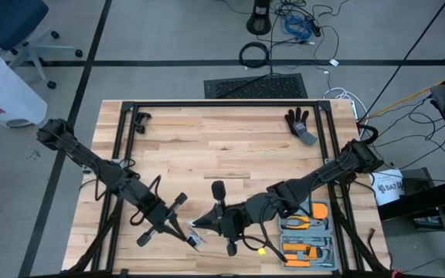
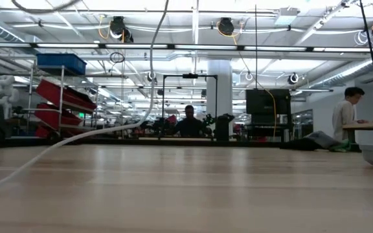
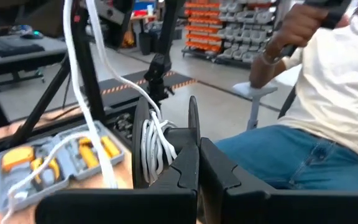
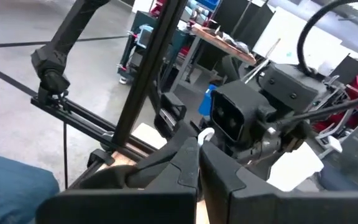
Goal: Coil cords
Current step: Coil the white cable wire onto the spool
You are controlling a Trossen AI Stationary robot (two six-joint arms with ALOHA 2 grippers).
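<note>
The black reel (image 3: 140,143) shows edge-on in the left wrist view, with white cord (image 3: 155,144) wound between its two flanges. My left gripper (image 3: 197,152) is shut on it, above the table's near middle (image 1: 184,229). Loose cord rises away from the reel (image 3: 73,43). In the low view, cord slants down (image 2: 76,139) onto the tabletop. My right gripper (image 4: 197,142) faces the left one (image 1: 205,225) and is shut on a small bend of the white cord (image 4: 205,133). My left gripper pinches one flange of the reel (image 3: 193,121) at its rim between its two fingers. The fingers lie about level. The reel stands on edge beyond the fingertips, clear of the table. My right gripper pinches the white cord at a small loop (image 4: 206,132) at its fingertips. It comes about level from the table's right, and the cord is held off the table.
An open grey tool case with orange-handled pliers (image 1: 307,235) lies at the near right. A black glove (image 1: 300,123) lies at the far right, and a black frame (image 1: 222,104) runs round the table. A seated person (image 3: 328,112) is close beyond the near edge.
</note>
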